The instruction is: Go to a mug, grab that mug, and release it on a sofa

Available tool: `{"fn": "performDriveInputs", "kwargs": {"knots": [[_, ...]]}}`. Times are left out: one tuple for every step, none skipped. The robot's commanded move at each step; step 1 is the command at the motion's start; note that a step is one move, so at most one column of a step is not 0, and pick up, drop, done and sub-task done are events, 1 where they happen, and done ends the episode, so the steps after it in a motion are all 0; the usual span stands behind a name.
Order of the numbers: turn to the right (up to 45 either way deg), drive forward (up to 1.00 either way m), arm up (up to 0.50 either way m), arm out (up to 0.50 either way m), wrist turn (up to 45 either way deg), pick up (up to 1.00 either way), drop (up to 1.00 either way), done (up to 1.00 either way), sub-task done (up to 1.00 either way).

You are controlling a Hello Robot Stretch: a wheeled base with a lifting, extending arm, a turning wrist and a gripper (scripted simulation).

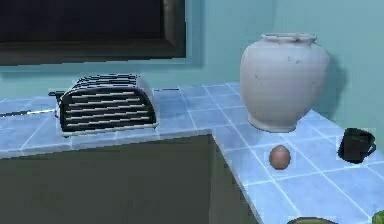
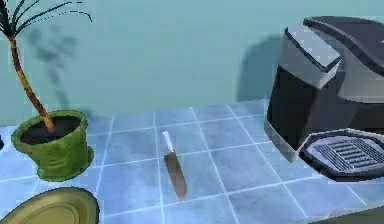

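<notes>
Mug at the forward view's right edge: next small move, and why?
Probably a short roll forward, to bring the mug abreast of the arm's side. It stands dark on the tiled counter at the forward view's right edge, right of the egg and the white vase, while the arm side view faces a potted plant, a knife and a coffee machine.
</notes>
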Motion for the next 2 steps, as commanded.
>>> {"fn": "performDriveInputs", "kwargs": {"knots": [[-42.0, 0.00, 0.00, 0.00, 0.0, 0.00, 0.00, 0.00, 0.00], [18.0, 0.00, 0.00, 0.00, 0.0, 0.00, 0.00, 0.00, 0.00]]}}
